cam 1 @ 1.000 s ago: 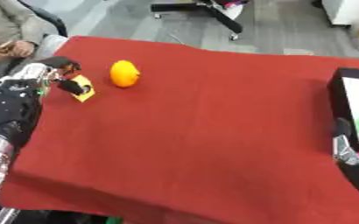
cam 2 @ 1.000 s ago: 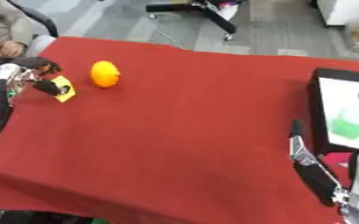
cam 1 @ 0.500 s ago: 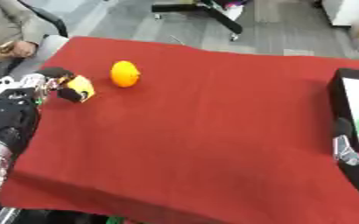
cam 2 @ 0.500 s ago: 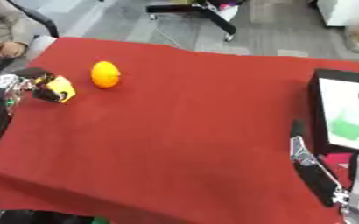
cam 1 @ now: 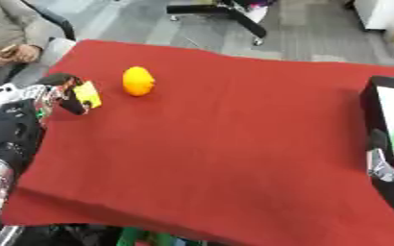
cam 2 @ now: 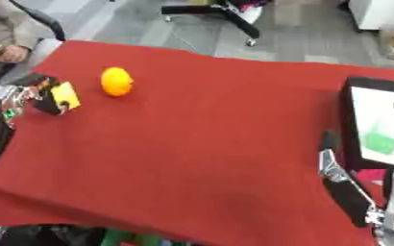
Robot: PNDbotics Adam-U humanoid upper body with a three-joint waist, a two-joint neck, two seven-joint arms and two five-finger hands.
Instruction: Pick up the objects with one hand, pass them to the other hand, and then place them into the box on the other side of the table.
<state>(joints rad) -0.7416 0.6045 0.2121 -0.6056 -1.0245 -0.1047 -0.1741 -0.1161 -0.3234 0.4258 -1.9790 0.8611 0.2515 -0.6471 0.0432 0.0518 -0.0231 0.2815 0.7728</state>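
A wide table draped in a red cloth (cam 1: 226, 144) fills the view, seen from above and slightly askew. At its right edge sits a black box (cam 2: 370, 120) with a pale interior holding something green. At the left edge, the robot's left hand (cam 1: 53, 93) has its fingers curled around a small yellow object (cam 1: 85, 95), a blocky shape with a yellow face turned toward the table's centre; it sits low against the cloth, and whether it is lifted clear cannot be told. Just beside it, toward the centre and not touching, lies an orange fruit (cam 1: 138, 80), rounded and smooth, resting on the cloth well apart from the box. The right hand (cam 2: 343, 185) waits near the lower right corner, just beside the box, with dark fingers pointing up and held straight, carrying nothing. The step in hand appears to be the pick-up of the first object on the left side. The next move likely calls for lifting it and carrying it across toward the middle, where the right hand would need to come over and meet it for the handover.
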